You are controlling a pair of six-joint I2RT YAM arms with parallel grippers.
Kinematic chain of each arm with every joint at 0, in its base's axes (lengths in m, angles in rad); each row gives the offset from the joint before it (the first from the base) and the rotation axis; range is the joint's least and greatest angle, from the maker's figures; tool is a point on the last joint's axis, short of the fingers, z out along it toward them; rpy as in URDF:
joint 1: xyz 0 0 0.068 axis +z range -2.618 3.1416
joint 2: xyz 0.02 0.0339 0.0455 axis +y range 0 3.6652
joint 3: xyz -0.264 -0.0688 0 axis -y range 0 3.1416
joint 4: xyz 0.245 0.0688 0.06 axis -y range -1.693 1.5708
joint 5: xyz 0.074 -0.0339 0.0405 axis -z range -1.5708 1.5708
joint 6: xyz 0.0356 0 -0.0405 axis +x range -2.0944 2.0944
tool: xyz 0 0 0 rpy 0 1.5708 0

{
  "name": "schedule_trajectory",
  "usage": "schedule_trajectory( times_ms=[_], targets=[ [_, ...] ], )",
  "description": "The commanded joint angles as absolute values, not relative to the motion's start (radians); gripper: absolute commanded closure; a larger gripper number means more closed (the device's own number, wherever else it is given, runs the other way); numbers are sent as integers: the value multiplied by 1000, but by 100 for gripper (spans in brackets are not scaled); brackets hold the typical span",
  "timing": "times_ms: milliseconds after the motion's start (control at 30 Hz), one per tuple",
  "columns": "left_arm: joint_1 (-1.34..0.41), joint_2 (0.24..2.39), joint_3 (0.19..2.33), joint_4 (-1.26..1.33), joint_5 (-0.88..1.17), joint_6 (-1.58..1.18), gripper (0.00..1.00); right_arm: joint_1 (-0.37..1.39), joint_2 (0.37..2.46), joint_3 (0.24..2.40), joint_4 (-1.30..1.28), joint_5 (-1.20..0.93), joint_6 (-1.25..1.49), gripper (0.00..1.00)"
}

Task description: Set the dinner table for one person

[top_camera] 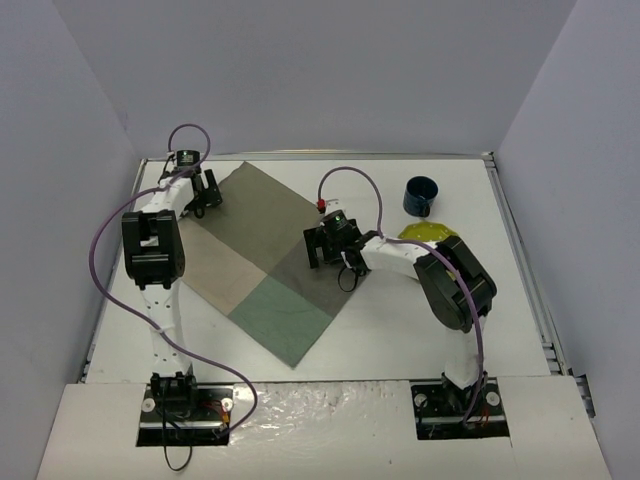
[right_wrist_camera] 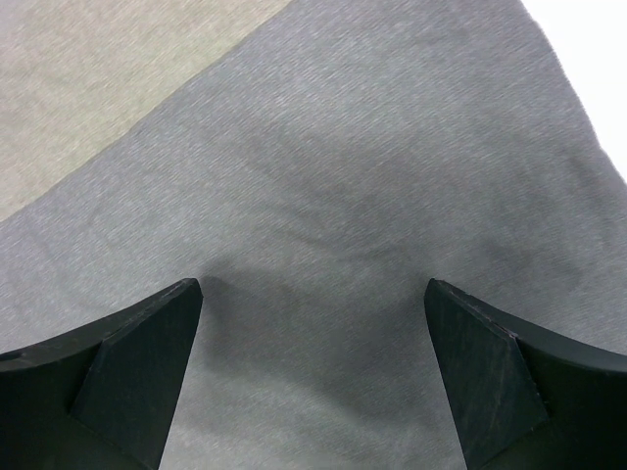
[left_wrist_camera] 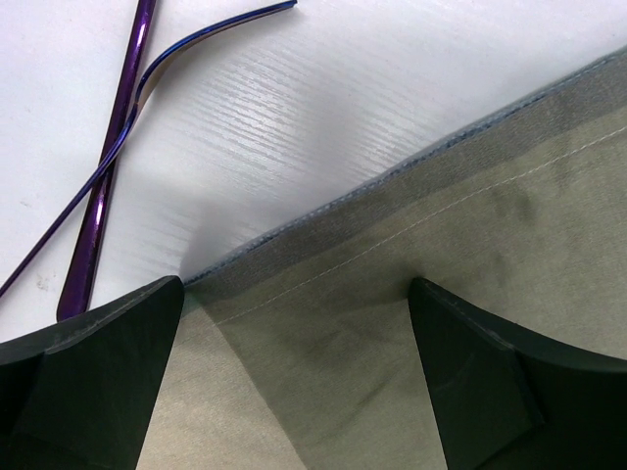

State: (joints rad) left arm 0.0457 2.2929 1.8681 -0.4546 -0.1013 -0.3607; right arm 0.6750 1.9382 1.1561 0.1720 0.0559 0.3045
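Note:
The dinner table point(top_camera: 400, 320) is a large white surface with a patchwork cloth point(top_camera: 270, 260) of grey, green and beige lying on it like a diamond. My left gripper point(top_camera: 205, 198) stands open low over the cloth's stitched far-left edge point(left_wrist_camera: 392, 211), one finger on either side of the seam along the beige patch and nothing between them. My right gripper point(top_camera: 320, 250) is open too, just above the grey patch point(right_wrist_camera: 343, 147) near the cloth's right corner. Two shiny purple pieces of cutlery point(left_wrist_camera: 118, 127) lie crossed on the white surface just beyond the cloth's edge.
A dark blue cup point(top_camera: 421, 195) stands at the back right. A yellow-green dish point(top_camera: 428, 232) lies in front of it, partly hidden by the right arm. White walls enclose the table on three sides. A metal rim point(top_camera: 520, 250) runs along its right edge.

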Motion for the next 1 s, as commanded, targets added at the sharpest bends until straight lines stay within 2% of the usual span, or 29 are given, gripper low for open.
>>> schedule_trajectory(
  times_ms=[0,133,333,500,600,667,767,967],
  targets=[
    [54,2146,1918,-481,-97,-321,3,672,1775,1181,126,91,338,6],
    [40,2001,1891,-497,-64,-325,3,622,1658,1127,135,80,358,7],
    [-51,1797,1677,-499,-72,-381,3,488,1609,1000,208,-49,427,23],
    [-103,1623,1351,-348,-33,-516,3,415,1641,947,284,-79,441,50],
    [-112,1619,1247,-307,-42,-527,3,401,1675,932,336,-87,451,67],
    [-112,1641,1228,-300,-43,-533,3,395,1693,919,356,-78,459,73],
    [-112,1672,1188,-280,-55,-559,3,389,1715,897,387,-41,477,78],
    [-110,1760,1152,-282,-102,-602,3,361,1708,822,428,46,516,79]
  ],
)
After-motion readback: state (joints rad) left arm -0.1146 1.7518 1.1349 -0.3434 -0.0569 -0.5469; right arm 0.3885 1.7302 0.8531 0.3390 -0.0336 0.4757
